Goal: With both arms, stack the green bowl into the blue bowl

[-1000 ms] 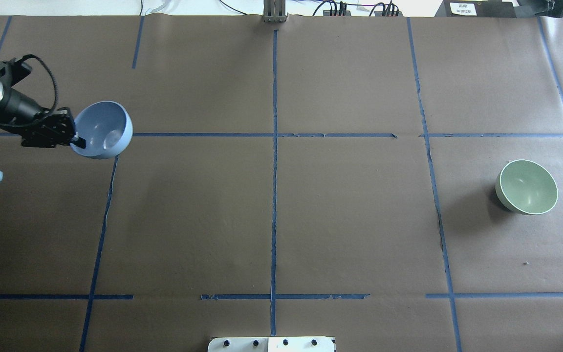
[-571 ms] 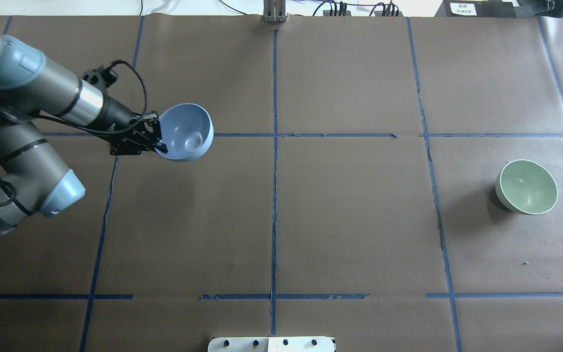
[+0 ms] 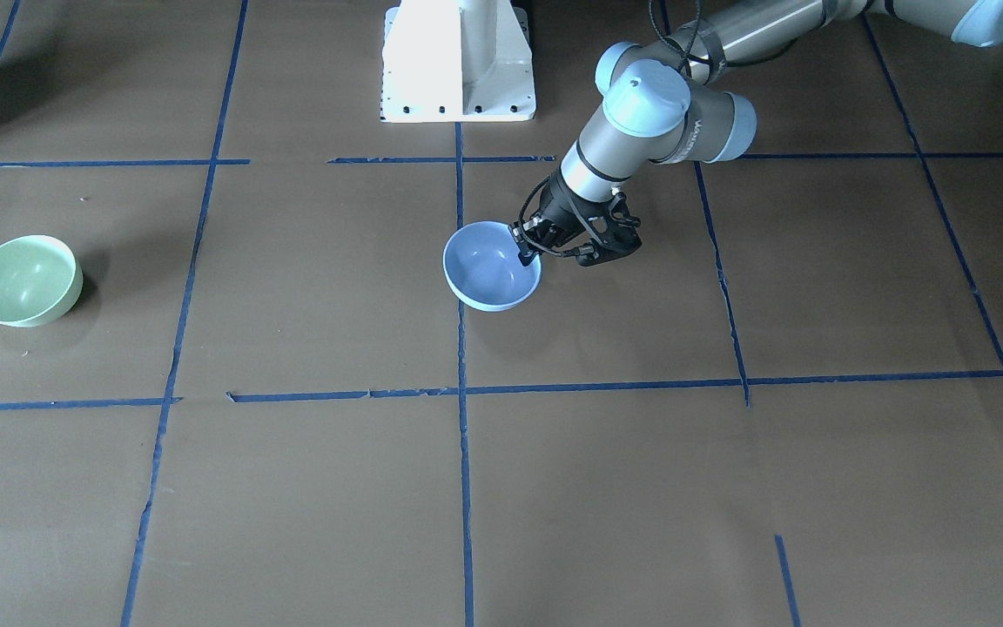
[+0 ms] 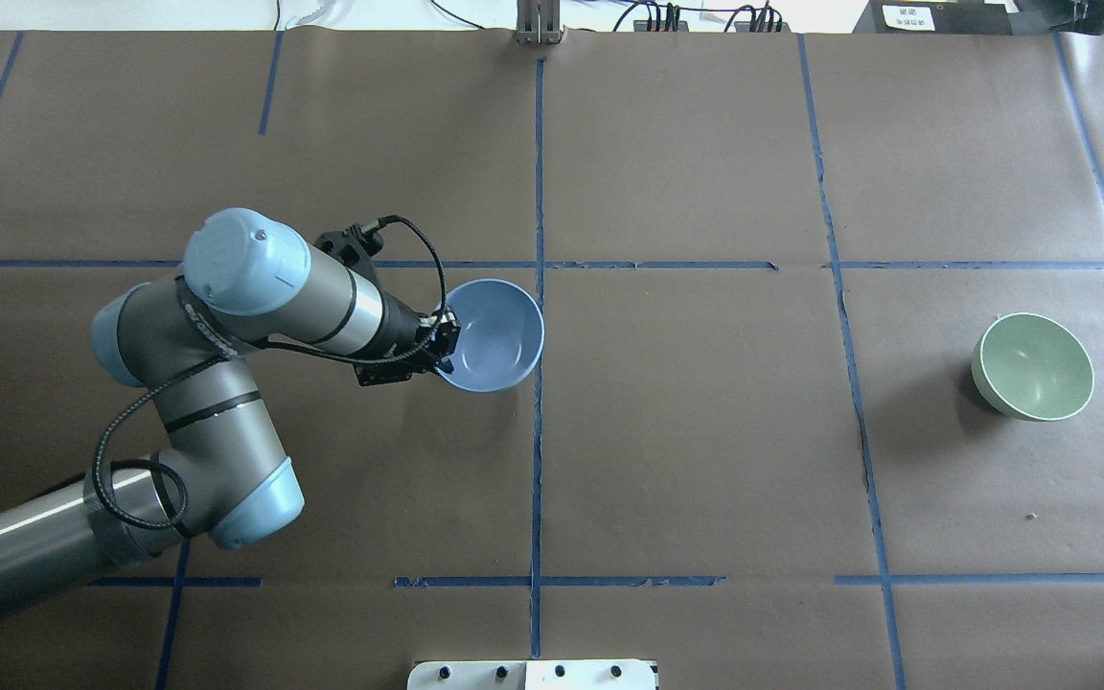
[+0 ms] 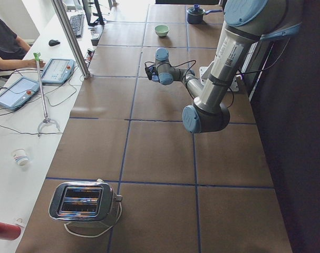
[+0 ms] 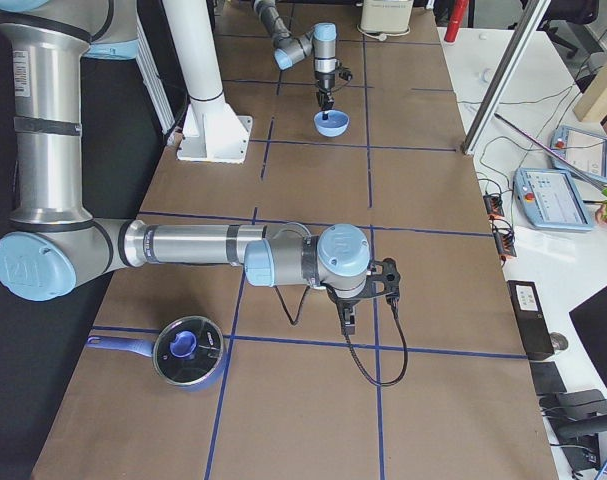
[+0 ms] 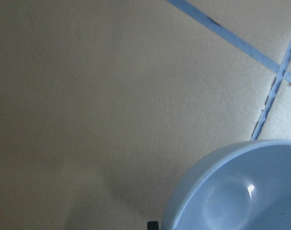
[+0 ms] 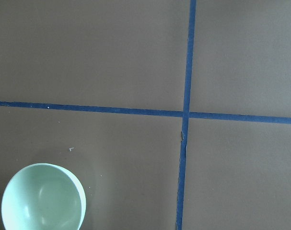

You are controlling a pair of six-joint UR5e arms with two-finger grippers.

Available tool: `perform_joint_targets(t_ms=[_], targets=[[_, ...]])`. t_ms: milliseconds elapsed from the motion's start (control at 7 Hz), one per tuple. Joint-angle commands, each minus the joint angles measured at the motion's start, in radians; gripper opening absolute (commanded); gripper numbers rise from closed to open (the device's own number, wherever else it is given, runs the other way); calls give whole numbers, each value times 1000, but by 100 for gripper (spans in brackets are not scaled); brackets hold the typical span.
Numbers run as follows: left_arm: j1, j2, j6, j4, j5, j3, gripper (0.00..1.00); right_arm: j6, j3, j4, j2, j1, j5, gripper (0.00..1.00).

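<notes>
The blue bowl (image 4: 494, 335) hangs upright by its rim from my left gripper (image 4: 442, 351), which is shut on it just left of the table's centre line. It also shows in the front view (image 3: 491, 277) and the left wrist view (image 7: 241, 191). I cannot tell whether its base touches the table. The green bowl (image 4: 1032, 367) stands upright and alone at the far right, also in the front view (image 3: 25, 280) and the right wrist view (image 8: 43, 199). My right gripper (image 6: 348, 322) shows only in the exterior right view, pointing down; I cannot tell if it is open.
Brown paper with blue tape lines covers the table (image 4: 705, 460). The white pedestal base (image 3: 458, 61) stands at the robot's edge. A lidded blue pot (image 6: 188, 350) sits near my right arm. A toaster (image 5: 83, 203) stands at the left end.
My left arm has carried the blue bowl from the far left to just left of the centre line, and a little nearer the robot. The green bowl has not moved.
</notes>
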Motion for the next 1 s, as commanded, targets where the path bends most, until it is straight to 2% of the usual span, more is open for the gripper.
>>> perform_joint_targets(t_ms=[0,143,286,571,714,857], targets=[[35,-20,-1,2,8,7,2,0,0,0,0,0,0,100],[35,-21,-1,2,5,7,16,0,1,0,0,0,0,100],[33,-16,5,-3,5,6,98,2,1,0,0,0,0,100],[10,-10,10,2,-1,-16,100,0,3,2,0,0,2,100],[-38,-8,11,6,-56,-19,100,0,1,2,0,0,2,100],[-132,-4,14,61,-202,-23,100,2,1,0,-2,-17,0,100]])
